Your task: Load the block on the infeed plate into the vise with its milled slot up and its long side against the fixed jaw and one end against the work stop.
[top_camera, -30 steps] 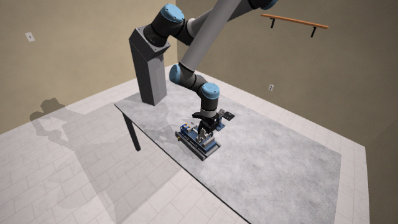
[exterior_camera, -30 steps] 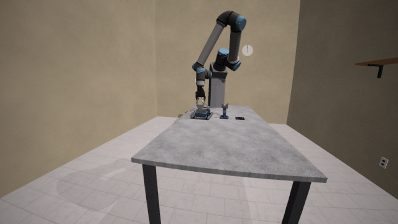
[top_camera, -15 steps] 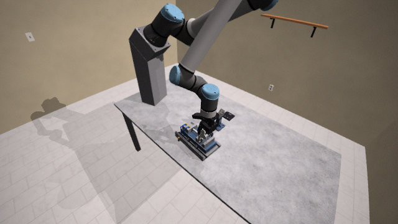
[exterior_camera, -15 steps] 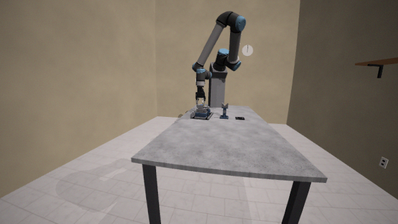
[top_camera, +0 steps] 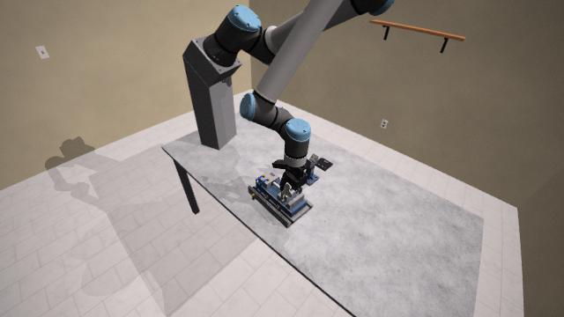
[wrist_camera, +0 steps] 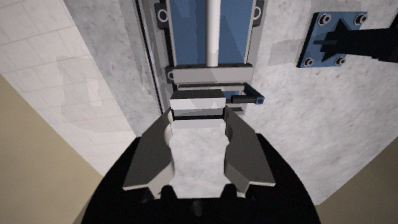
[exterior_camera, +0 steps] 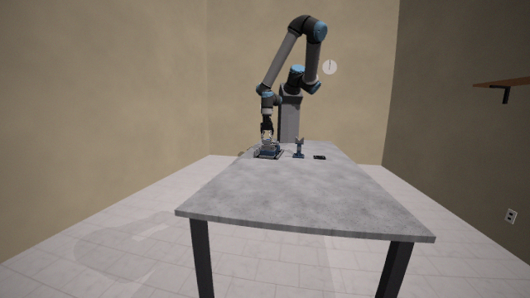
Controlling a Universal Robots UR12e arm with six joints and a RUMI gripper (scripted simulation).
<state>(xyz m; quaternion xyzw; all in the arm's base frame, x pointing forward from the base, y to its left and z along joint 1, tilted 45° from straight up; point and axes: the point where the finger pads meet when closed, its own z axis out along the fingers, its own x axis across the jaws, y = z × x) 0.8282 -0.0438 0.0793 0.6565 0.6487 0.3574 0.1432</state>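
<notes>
Part: a pale block point(wrist_camera: 198, 104) with a dark slot along its length, visible in the wrist view
Part location: over the vise point(top_camera: 272, 198) point(exterior_camera: 269, 153) point(wrist_camera: 180, 40), between the fingers; contact with the low bars cannot be made out
Slot: turned toward the wrist camera, running from one finger to the other
Gripper: two-finger end effector point(top_camera: 286, 190) point(exterior_camera: 267, 134) point(wrist_camera: 198, 107), pointing down and clamped on the part, one finger at each end
Cylinder rod: a pale round bar point(wrist_camera: 213, 35) above the blue vise bed, reaching the near face of the moving jaw
Fixed jaw: at the vise end away from the rod; whether the part touches it cannot be told
Work stop: a short dark rod point(wrist_camera: 243, 99) on a blue arm, at the right of the part in the wrist view; contact with the part's end is unclear
V-block: a notched grey support point(top_camera: 314, 158) point(exterior_camera: 299, 141) on a blue stand, beside the vise and apart from it
Infeed plate: a dark flat piece point(top_camera: 325, 164) point(exterior_camera: 320, 157) on the table point(top_camera: 374, 229) point(exterior_camera: 306, 194) point(wrist_camera: 300, 145), beyond the V-block from the vise
Arm: bent point(top_camera: 304, 48) point(exterior_camera: 281, 58), its wrist above the vise

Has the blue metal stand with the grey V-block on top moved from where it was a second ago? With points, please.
No. In the exterior view, the blue metal stand point(top_camera: 312, 178) point(exterior_camera: 299, 150) point(wrist_camera: 309, 54) keeps its gap left of the flat black plate point(top_camera: 324, 164) point(exterior_camera: 320, 157).
</notes>
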